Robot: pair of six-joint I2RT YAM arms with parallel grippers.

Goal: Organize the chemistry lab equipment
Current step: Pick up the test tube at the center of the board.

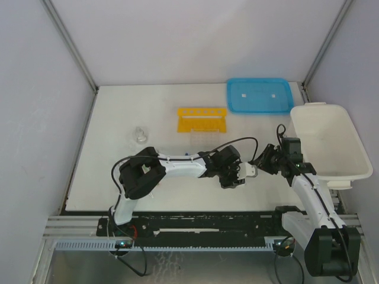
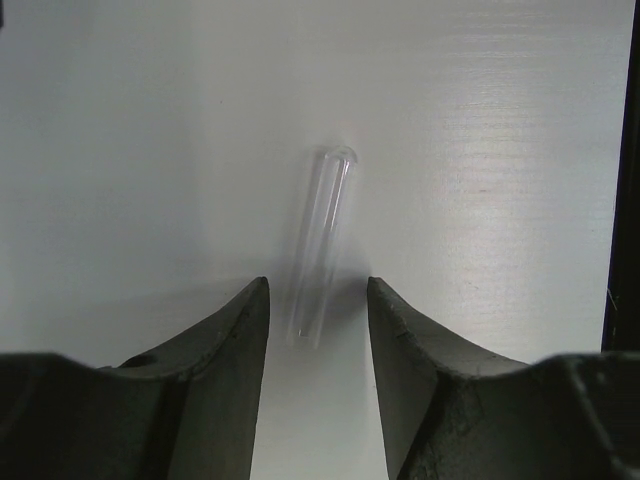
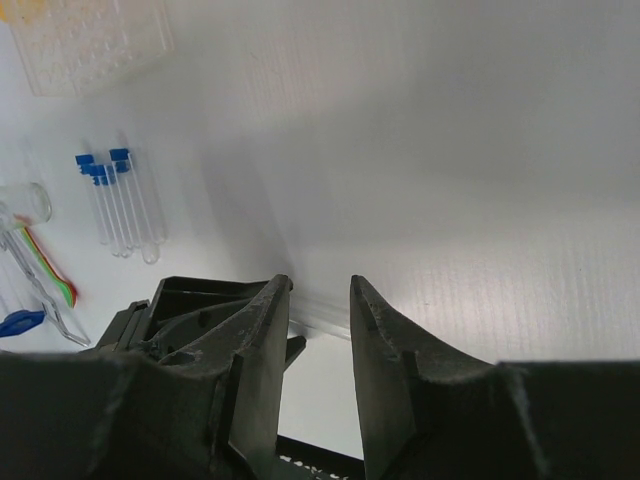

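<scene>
A clear uncapped tube (image 2: 322, 245) lies on the white table, its near end between the tips of my open left gripper (image 2: 315, 285), untouched. In the top view the left gripper (image 1: 251, 170) reaches right, close to my right gripper (image 1: 265, 158). The right gripper (image 3: 320, 283) is open and empty above the table. To its left lie four blue-capped tubes (image 3: 120, 200), a small glass vessel (image 3: 25, 200), a green-tipped stick (image 3: 52, 268) and thin metal tongs (image 3: 45, 300). The yellow tube rack (image 1: 201, 118) stands mid-table, and another glass vessel (image 1: 140, 135) stands to its left.
A blue rectangular lid (image 1: 259, 94) lies at the back right. A big white tub (image 1: 355, 148) stands at the right edge, close to the right arm. The left arm's body (image 3: 190, 310) sits just left of the right fingers.
</scene>
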